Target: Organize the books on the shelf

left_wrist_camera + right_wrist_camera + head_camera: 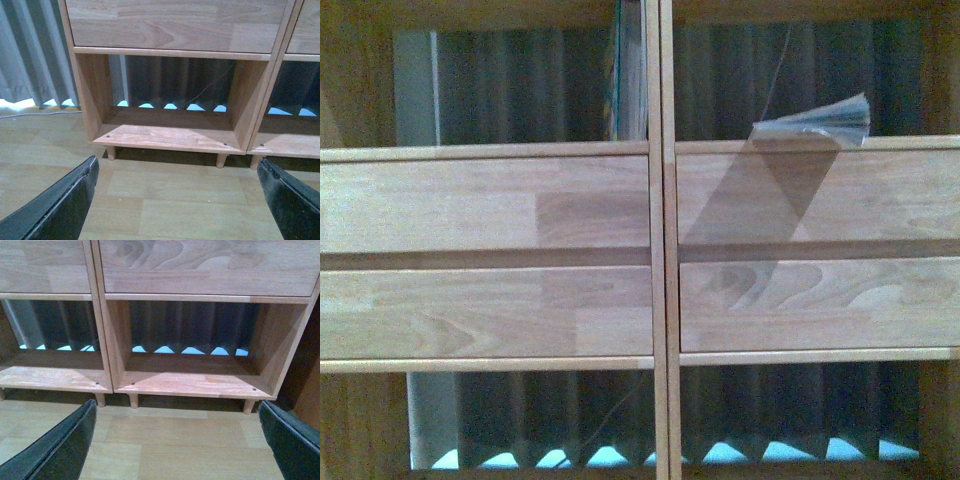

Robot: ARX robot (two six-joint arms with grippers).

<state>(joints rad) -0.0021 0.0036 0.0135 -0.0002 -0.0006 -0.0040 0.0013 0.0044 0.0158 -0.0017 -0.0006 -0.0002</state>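
The light-wood shelf (pixel 658 250) fills the front view, with four drawer fronts in the middle. Teal-spined books (pixel 628 85) stand upright in the upper left compartment, against the centre divider. The thin floppy softcover (pixel 815 122) lies in the upper right compartment, its edge curling up. Neither arm shows in the front view. My left gripper (pixel 177 200) is open and empty, low over the floor in front of the bare bottom left compartment (pixel 165 132). My right gripper (pixel 177 440) is open and empty, low before the bare bottom right compartment (pixel 192 380).
Grey curtains (pixel 30 55) hang behind the backless shelf, with light at their hem. A thin cable (pixel 40 111) lies on the wood floor (pixel 175 200) left of the shelf. Short peg legs (pixel 133 400) hold the shelf off the floor. A dark panel (pixel 307 365) stands right of it.
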